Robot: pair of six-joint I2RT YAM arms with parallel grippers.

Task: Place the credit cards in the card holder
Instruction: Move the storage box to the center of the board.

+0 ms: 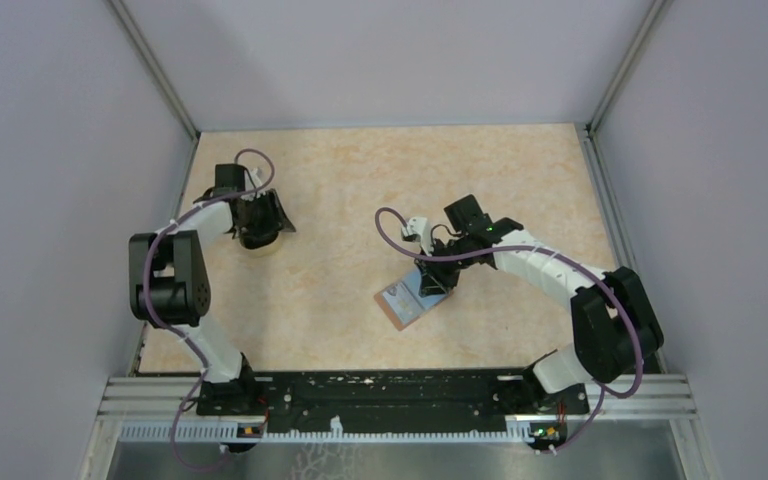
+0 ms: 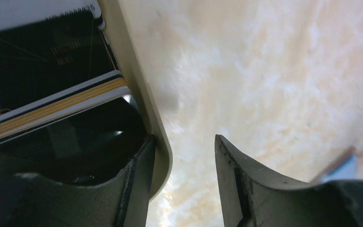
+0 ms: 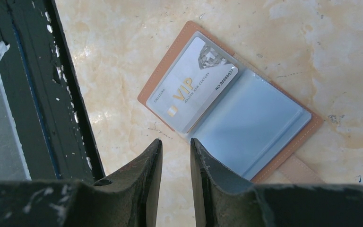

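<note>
The card holder (image 1: 407, 304) lies open on the table, reddish-brown outside (image 3: 158, 78), light blue inside (image 3: 255, 127). A white VIP card (image 3: 194, 90) sits in its left clear pocket. My right gripper (image 3: 175, 140) hovers several centimetres above the holder's right half, jaws narrowly apart and empty; in the top view it (image 1: 430, 276) is over the holder. My left gripper (image 2: 184, 137) is open at a translucent yellowish cup (image 2: 144, 94), one finger inside and one outside the cup wall. Several white and orange-yellow cards (image 2: 52, 109) stand on edge inside the cup.
The cup (image 1: 266, 243) stands at the far left of the table under the left gripper (image 1: 263, 222). A black base rail (image 1: 390, 392) runs along the near edge and shows in the right wrist view (image 3: 38, 94). Grey walls enclose the table.
</note>
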